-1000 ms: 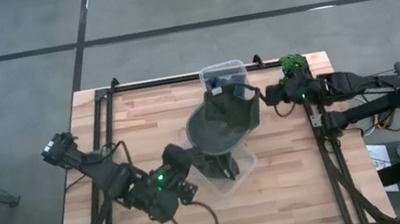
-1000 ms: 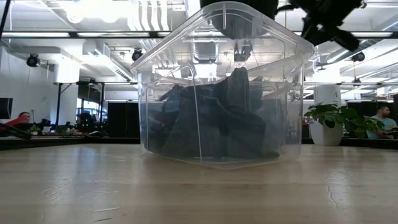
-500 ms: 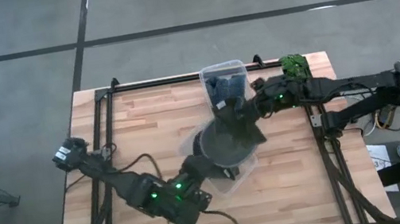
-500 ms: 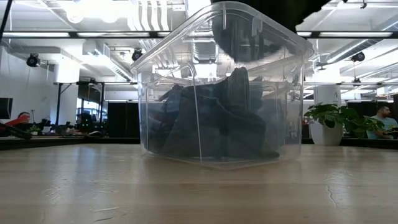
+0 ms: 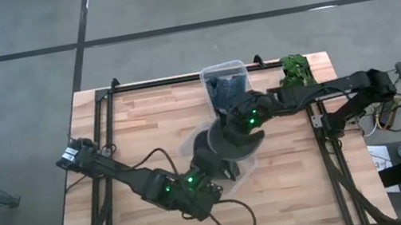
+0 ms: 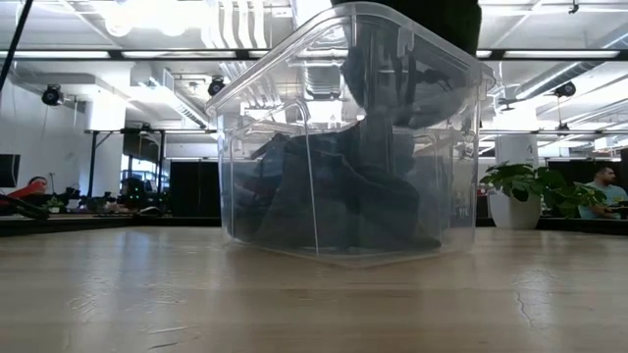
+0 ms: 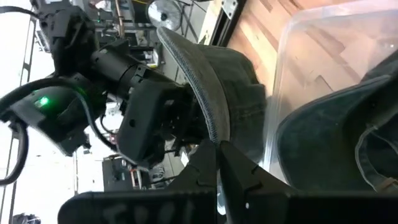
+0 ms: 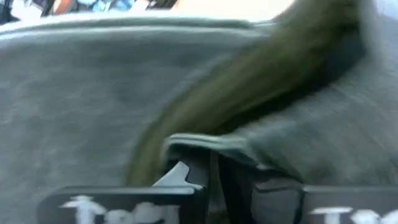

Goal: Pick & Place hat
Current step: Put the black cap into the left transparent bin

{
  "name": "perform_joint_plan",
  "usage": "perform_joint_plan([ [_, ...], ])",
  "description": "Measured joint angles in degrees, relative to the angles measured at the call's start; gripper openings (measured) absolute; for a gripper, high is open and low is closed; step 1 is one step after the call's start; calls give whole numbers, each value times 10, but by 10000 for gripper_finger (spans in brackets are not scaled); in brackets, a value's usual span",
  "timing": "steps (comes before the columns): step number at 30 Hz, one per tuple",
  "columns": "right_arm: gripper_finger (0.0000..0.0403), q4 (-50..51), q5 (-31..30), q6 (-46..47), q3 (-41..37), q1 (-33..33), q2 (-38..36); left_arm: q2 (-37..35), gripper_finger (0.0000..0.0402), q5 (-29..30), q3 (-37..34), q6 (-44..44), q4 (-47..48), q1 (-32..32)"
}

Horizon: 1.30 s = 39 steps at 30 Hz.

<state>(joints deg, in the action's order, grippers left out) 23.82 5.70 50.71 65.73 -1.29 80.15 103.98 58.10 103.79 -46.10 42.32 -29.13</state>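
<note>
Since the earlier frame, both grippers have carried the hat (image 5: 233, 138) from above the gap between the bins down over the near clear bin (image 5: 244, 172), and the left arm has stretched further toward table centre.

Left gripper (image 5: 213, 156): jaws closed on the hat brim; the left wrist view shows the brim edge (image 7: 198, 87) pinched between its dark fingers (image 7: 239, 171). Right gripper (image 5: 244, 124): jaws closed on the opposite side of the hat; the right wrist view shows a fold of grey-green fabric (image 8: 205, 142) caught between its fingertips.

Hat: dark grey-green, held between the two grippers, crown down, hanging over the near clear bin at table centre. Whether it touches the bin floor cannot be told.

Far clear bin (image 5: 225, 77): at the table's back edge, dark folded cloth (image 5: 229, 88) inside. In the low view a clear bin (image 6: 294, 108) fills the middle, dark cloth (image 6: 343, 191) heaped inside.

Small green plant (image 5: 294, 70): back right corner of the wooden table (image 5: 131, 131).
</note>
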Motion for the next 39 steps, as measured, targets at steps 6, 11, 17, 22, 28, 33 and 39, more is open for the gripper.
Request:
perform_joint_plan([
  [6, 27, 1, 38, -22, 40, 8, 32, -1, 0, 19, 0, 3, 23, -2],
  [11, 27, 8, 40, -35, 55, 8, 11, -3, 0, 25, 0, 27, 91, -8],
  [17, 27, 58, 39, -54, 81, 10, -29, -4, 0, 38, 1, 57, 143, -13],
  [22, 27, 60, 32, -74, 84, 9, -65, -16, 0, 36, 0, 79, 161, -16],
  [28, 27, 98, -59, -72, 89, 26, -134, -26, 0, 82, 0, 127, 222, -21],
  [33, 28, 194, -132, -8, 87, 54, -180, -56, 0, 143, 0, 174, 255, -31],
  [39, 68, 131, -147, 61, 67, 77, -169, -66, 0, 262, 0, 199, 258, 16],
])
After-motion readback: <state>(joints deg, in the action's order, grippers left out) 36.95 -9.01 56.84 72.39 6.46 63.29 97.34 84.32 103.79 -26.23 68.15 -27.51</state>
